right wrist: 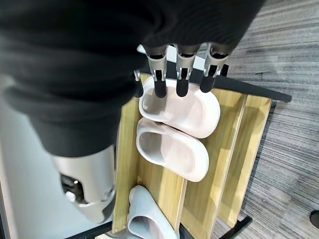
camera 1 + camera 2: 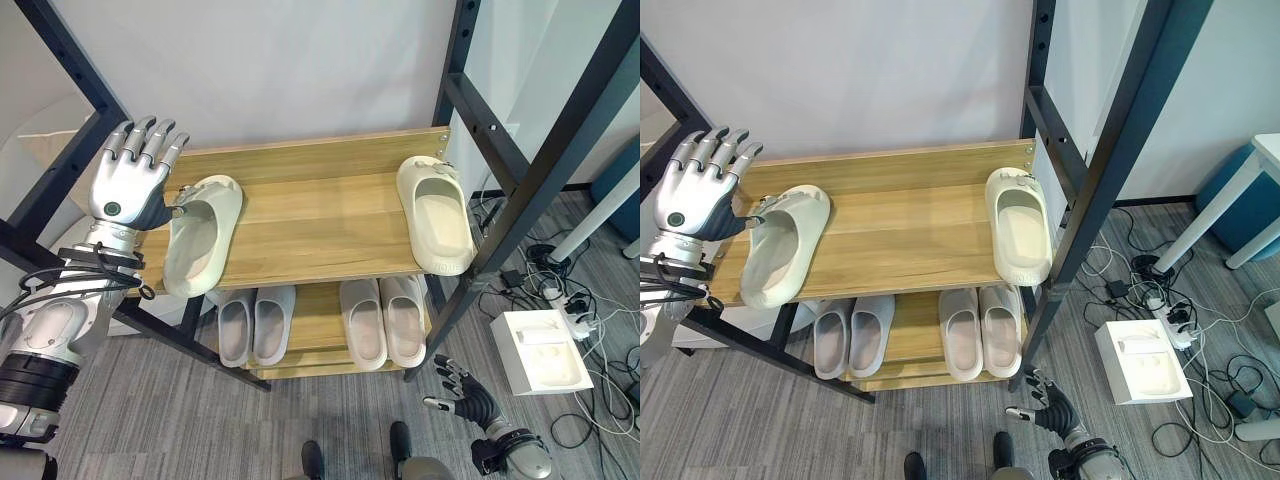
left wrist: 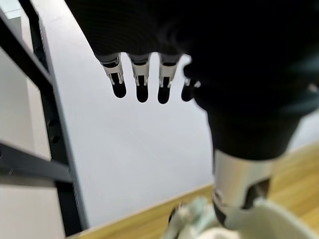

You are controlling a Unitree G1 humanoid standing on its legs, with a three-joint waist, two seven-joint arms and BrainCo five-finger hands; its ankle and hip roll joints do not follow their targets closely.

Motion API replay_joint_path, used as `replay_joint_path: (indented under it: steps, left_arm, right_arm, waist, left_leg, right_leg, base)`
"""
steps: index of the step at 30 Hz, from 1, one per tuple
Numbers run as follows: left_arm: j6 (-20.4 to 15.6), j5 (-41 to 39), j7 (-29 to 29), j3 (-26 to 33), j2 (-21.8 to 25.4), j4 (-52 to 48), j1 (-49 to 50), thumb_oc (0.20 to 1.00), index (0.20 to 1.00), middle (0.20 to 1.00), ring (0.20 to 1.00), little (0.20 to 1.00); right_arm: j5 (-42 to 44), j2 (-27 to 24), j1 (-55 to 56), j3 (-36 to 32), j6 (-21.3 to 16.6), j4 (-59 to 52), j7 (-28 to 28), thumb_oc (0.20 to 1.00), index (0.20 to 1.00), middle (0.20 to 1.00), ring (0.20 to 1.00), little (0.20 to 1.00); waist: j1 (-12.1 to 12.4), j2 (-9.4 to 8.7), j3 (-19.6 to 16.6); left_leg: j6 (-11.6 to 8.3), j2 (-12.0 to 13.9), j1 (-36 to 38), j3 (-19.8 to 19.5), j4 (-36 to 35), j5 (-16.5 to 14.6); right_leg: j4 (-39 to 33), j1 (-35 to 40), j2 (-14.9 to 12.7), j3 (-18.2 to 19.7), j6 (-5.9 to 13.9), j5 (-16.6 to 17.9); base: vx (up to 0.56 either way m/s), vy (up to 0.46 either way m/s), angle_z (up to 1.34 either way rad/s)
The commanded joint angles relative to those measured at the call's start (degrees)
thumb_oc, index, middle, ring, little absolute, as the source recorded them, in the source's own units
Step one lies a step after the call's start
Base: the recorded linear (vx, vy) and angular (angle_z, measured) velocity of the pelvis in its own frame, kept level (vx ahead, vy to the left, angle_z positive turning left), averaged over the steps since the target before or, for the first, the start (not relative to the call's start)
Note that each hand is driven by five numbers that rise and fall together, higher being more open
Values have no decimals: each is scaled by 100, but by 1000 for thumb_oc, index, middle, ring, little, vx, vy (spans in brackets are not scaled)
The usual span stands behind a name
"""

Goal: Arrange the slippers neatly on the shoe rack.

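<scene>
Right hand (image 2: 462,392) is lowest and nearest, down by the grey floor (image 2: 330,430) just off the rack's front right leg, fingers spread and relaxed, nothing in it. In its wrist view the fingers (image 1: 181,74) hang straight, pointing at the lower pairs

Shoe rack (image 2: 310,215): wooden shelves in a black metal frame, against a white wall (image 2: 270,60)

Top shelf: two cream slippers
- left cream slipper (image 2: 200,232) at the left end, heel angled toward the front-left edge, opening up
- right cream slipper (image 2: 436,212) at the right end, just beside the right post, roughly square to the shelf
- the two are well apart, with bare wood between them

Left hand (image 2: 133,178) is raised at the left end of the top shelf, fingers straight and fanned upward, not gripping. The thumb (image 3: 241,191) reaches to the toe end of the left cream slipper; it looks like contact but I can't tell for sure

Lower shelf: a pale grey pair (image 2: 254,325) on the left and a pale pink-white pair (image 2: 384,320) on the right, each pair side by side, heels toward the front

White tray-like box (image 2: 541,350) on the floor to the right of the rack, among cables (image 2: 600,395)
</scene>
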Motion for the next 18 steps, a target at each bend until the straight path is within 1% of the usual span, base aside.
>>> replay_joint_path:
  steps: [1,2,5,8,10,18]
  left_arm:
    - [330,69,76,71,12,467,-630,1000,1000,1000,1000,1000]
    - [437,97,76,-75,-5,723,-808,1000,1000,1000,1000,1000]
    - [591,94,55,-306,81,1160,-1142,1000,1000,1000,1000,1000]
    - [672,48,23,-519,120,1468,-1416,1000,1000,1000,1000,1000]
    - [702,-40,13,-568,118,1602,-1549,200,200,200,200,200]
    - [682,-257,53,-590,37,1624,-1718,200,200,200,200,200]
  right_arm:
    - [114,-8,-52,-19,-315,-596,18,1000,1000,1000,1000,1000]
    - [131,-33,-31,-54,-305,-620,16,1000,1000,1000,1000,1000]
    - [171,-74,24,-105,-305,-679,4,1000,1000,1000,1000,1000]
    - [185,-51,89,-163,-308,-704,-10,1000,1000,1000,1000,1000]
    - [183,-43,104,-165,-310,-704,-18,1000,1000,1000,1000,1000]
    - [180,-2,112,-170,-304,-717,-49,1000,1000,1000,1000,1000]
  waist:
    - [-55,-247,3]
    - [-102,-253,7]
    - [-173,-250,28]
    - [-222,-260,45]
    - [-246,-255,60]
    - [-277,-262,63]
  left_leg:
    - [-138,42,449,-116,1,-717]
    - [-133,40,447,-97,1,-726]
    - [-125,38,446,-59,1,-740]
    - [-116,30,439,-16,1,-751]
    - [-115,28,428,6,1,-753]
    - [-111,27,417,42,1,-757]
  right_leg:
    - [10,336,-302,-102,563,-588]
    - [12,320,-298,-84,566,-583]
    - [13,274,-288,-28,578,-566]
    - [17,229,-287,15,589,-549]
    - [15,208,-288,31,590,-545]
    - [11,178,-282,55,583,-542]
  base:
    - [28,11,-10]
    - [23,12,-13]
    - [29,15,-9]
    - [25,13,-5]
    - [11,6,-16]
    - [2,0,-3]
